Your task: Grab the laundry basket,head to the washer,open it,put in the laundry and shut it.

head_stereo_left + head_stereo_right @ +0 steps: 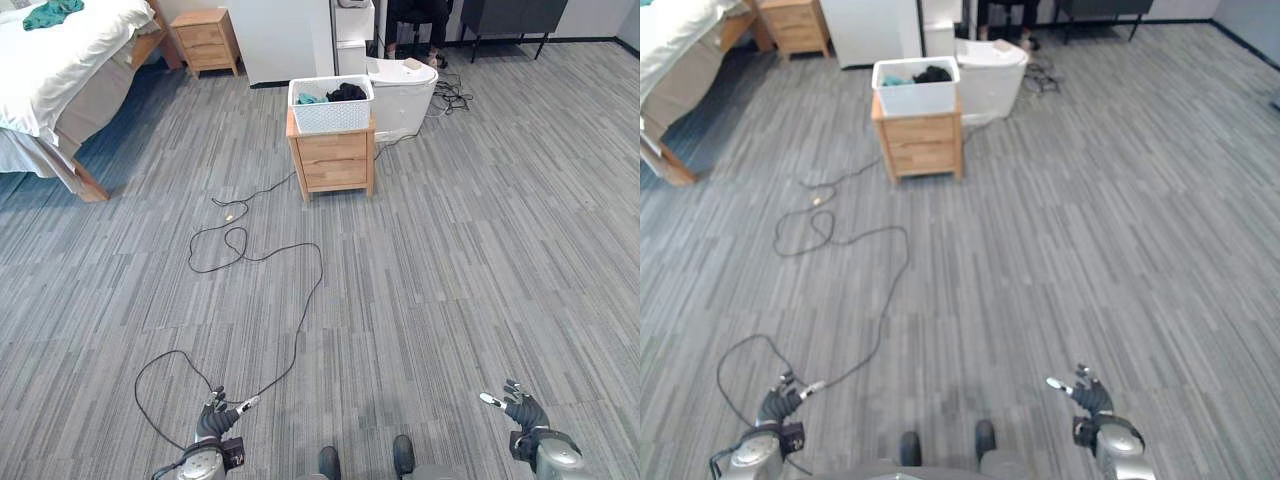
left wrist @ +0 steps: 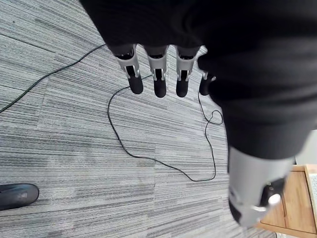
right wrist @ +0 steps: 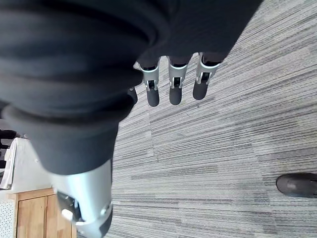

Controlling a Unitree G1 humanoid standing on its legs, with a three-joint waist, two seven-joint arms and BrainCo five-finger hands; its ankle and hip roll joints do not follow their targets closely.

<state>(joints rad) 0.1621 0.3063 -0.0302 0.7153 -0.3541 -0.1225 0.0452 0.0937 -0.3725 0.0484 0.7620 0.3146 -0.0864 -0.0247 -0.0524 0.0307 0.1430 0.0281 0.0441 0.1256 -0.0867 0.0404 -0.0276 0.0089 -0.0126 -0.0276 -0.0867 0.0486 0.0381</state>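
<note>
Standing well ahead across the grey carpet, the white laundry basket (image 1: 331,104) sits on top of a wooden nightstand (image 1: 337,158) with two drawers, and holds a teal garment and a dark one, each only partly visible above the rim. Just behind the nightstand is a white washer (image 1: 403,93), its lower front hidden by basket and stand; its door cannot be made out. A second wooden nightstand (image 1: 207,41) stands farther back by a bed (image 1: 62,62) that is cut off at the frame edge, with a teal cloth (image 1: 52,13) lying on the covers. No print is legible anywhere. A person's legs show beside dark furniture at the far wall, cut off above.

Both hands hang low and far from the basket, holding nothing. The left hand (image 1: 217,415) has its fingers (image 2: 158,74) straight and spread over a black cable on the floor; the right hand (image 1: 522,409) likewise shows straight, relaxed fingers (image 3: 174,83).
</note>
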